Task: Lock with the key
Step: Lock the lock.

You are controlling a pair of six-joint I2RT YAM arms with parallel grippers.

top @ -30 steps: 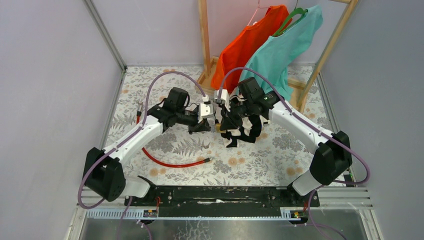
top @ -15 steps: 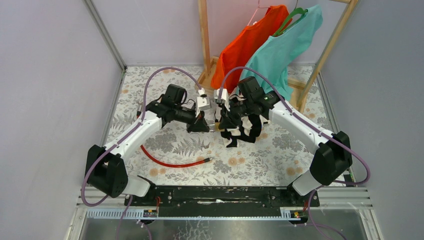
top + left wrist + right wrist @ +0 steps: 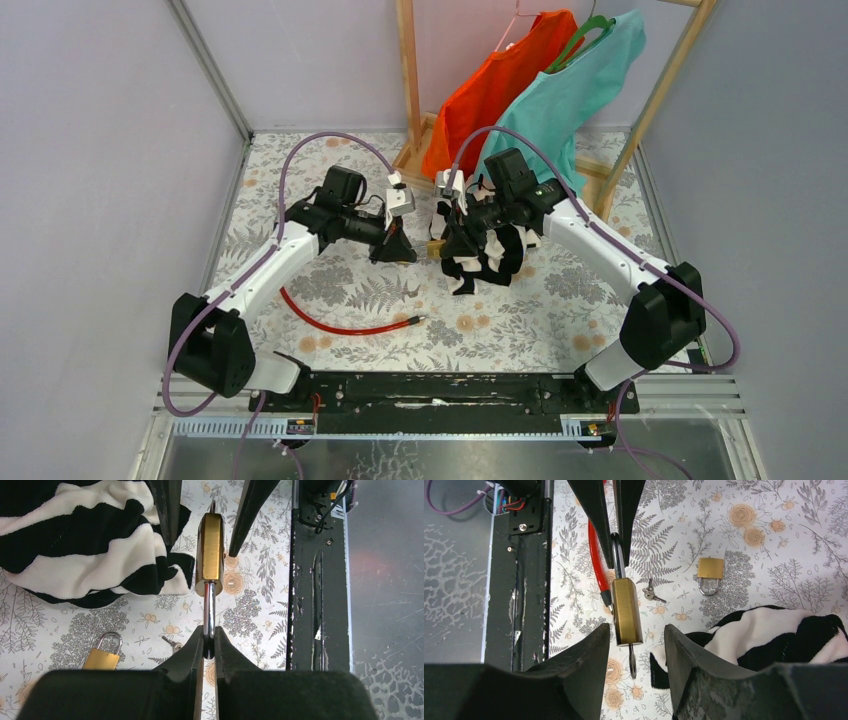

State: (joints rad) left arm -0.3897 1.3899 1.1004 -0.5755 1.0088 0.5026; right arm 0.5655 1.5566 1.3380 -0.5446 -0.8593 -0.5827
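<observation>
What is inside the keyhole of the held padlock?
A key sticks out of the base of the padlock; its blade is hidden inside. The left gripper pinches the shackle; the jaws of the right gripper stand open beside the key.

- Black-and-white striped cloth (image 3: 487,258), crumpled on the floral table cover (image 3: 560,320).
- Red cable (image 3: 350,329), curving across the cover's left part.
- Small brass padlock (image 3: 710,569), lying flat near the cloth.
- Orange shirt (image 3: 490,95) and teal shirt (image 3: 570,100), hanging side by side on a wooden rack (image 3: 407,70).
</observation>
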